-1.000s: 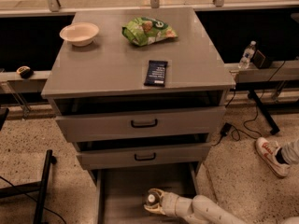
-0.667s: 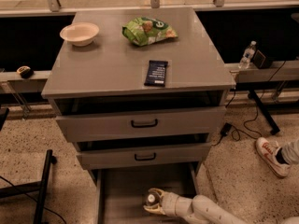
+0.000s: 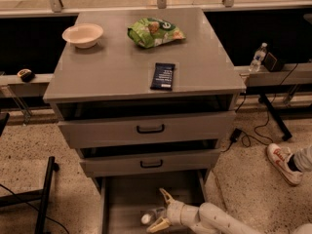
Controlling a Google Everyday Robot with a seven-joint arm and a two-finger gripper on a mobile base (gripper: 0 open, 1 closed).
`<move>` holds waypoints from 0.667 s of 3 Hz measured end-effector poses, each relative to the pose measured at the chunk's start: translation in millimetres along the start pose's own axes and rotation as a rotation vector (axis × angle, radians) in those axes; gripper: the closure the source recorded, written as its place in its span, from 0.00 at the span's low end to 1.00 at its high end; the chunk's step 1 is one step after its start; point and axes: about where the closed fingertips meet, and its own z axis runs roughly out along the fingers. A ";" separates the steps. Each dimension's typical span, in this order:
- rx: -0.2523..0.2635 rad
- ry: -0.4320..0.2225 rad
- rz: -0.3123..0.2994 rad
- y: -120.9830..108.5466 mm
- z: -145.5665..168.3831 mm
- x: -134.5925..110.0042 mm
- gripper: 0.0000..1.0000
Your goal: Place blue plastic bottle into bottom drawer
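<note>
The bottom drawer [image 3: 122,199] is pulled out, plain grey inside, at the foot of the cabinet. The blue plastic bottle [image 3: 152,215] lies on its side on the drawer floor, white cap toward the left; much of it shows between the fingers. My gripper [image 3: 155,209] reaches into the drawer from the lower right. Its two tan fingers [image 3: 165,196] are spread wide apart, one on each side of the bottle, so it is open.
Two upper drawers with black handles [image 3: 150,128] stand slightly ajar. On the cabinet top are a white bowl [image 3: 83,34], a green snack bag [image 3: 155,31] and a dark packet [image 3: 163,76]. A small water bottle [image 3: 258,57] stands on the right ledge; a person's shoe [image 3: 282,164] is on the floor.
The gripper's fingers have spread apart inside the bottom drawer, and the bottle now lies on the drawer floor between them.
</note>
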 end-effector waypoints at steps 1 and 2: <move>0.039 -0.023 0.087 3.1 -9.4 -21.5 0.00; 0.068 -0.036 0.102 11.4 -19.6 -42.3 0.00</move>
